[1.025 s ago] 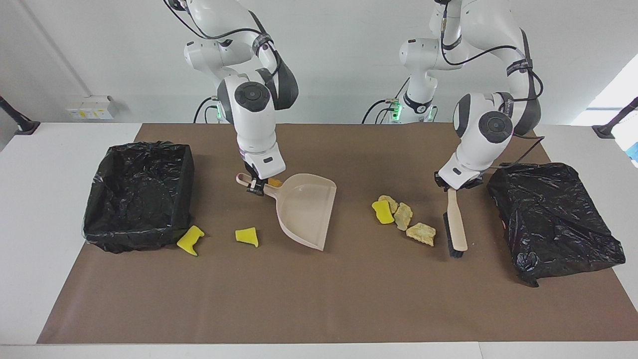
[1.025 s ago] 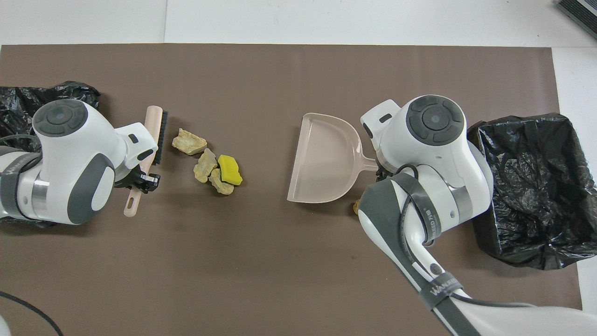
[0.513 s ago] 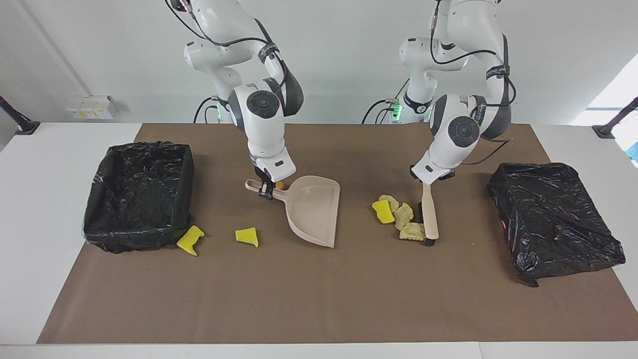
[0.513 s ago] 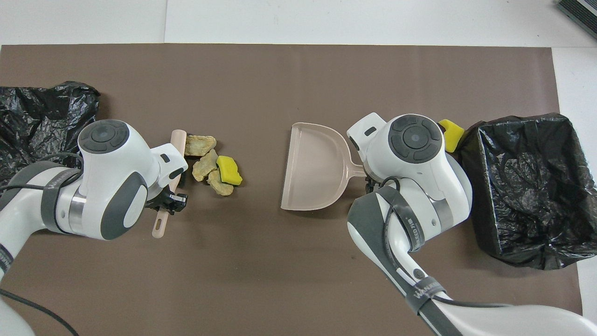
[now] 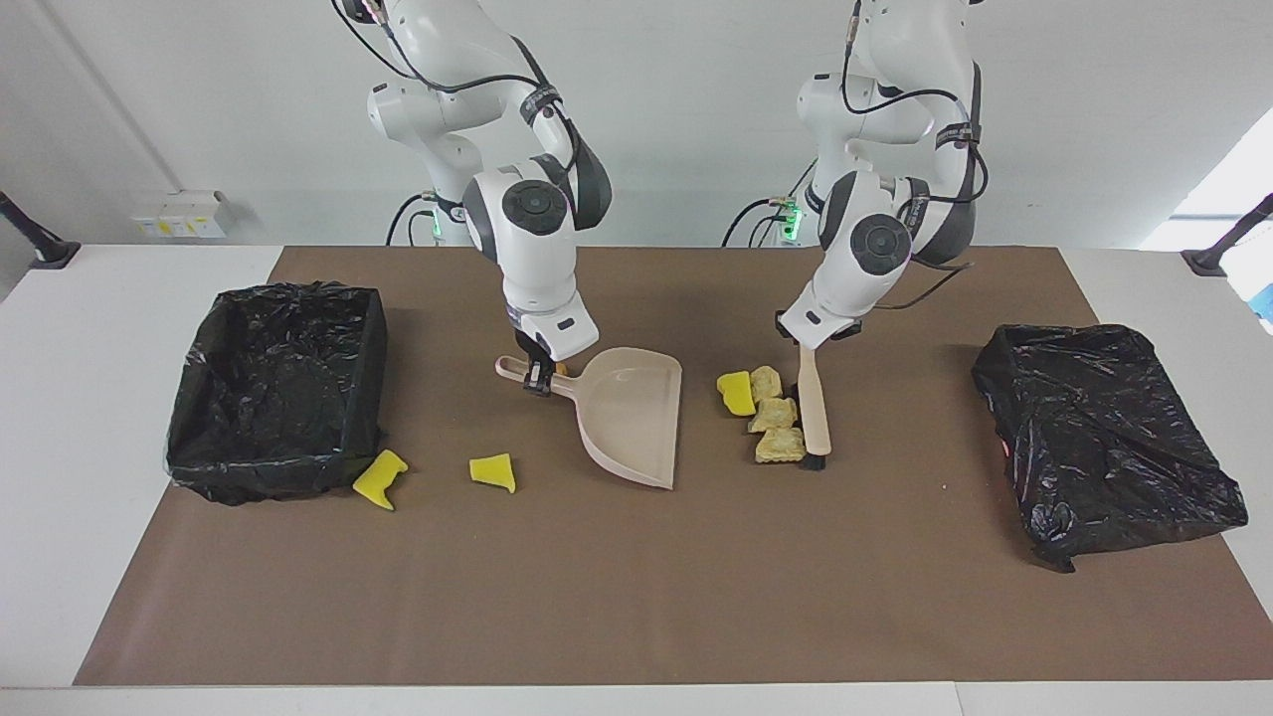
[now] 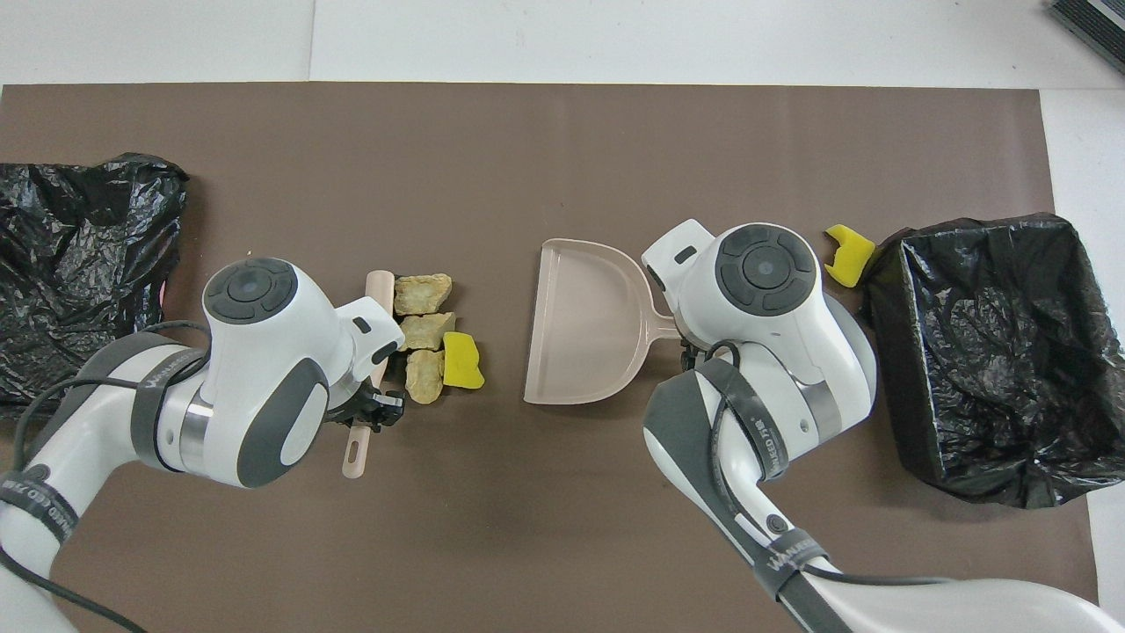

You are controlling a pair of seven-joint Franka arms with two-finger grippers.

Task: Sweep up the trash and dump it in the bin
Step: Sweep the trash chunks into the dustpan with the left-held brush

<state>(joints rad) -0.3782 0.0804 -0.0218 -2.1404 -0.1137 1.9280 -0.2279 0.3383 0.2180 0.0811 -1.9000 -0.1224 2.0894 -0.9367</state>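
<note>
The left gripper (image 5: 808, 340) is clamped shut on the handle of the brush (image 5: 815, 413), which lies on the brown mat (image 5: 636, 587) with its long axis running from the robots outward, handle end nearer the robots, bristles facing the right arm's end of the table. Pressed against the bristle side is a short row of trash: three tan chunks (image 5: 776, 418) lined up along the brush, parallel to it, with one yellow piece (image 5: 737, 393) touching the chunks on the side away from the brush. In the overhead view the same row (image 6: 424, 337) runs along the brush (image 6: 367, 369), the yellow piece (image 6: 461, 360) at its nearer end. The right gripper (image 5: 540, 380) is closed on the handle of the dustpan (image 5: 632, 413), which rests on the mat near the middle of the table; its long axis slants, the handle pointing toward the right arm's end, the wide open mouth facing the left arm's end. The pan's mouth edge is near the trash row but apart from it. A small brown lump shows just beside the right gripper, mostly hidden. Two more yellow pieces lie farther from the robots than the pan handle: one (image 5: 493, 471) alone on the mat, one (image 5: 379, 479) touching the corner of the bin (image 5: 278, 393) at the right arm's end. A black bag (image 5: 1104, 438) lies at the left arm's end.
</note>
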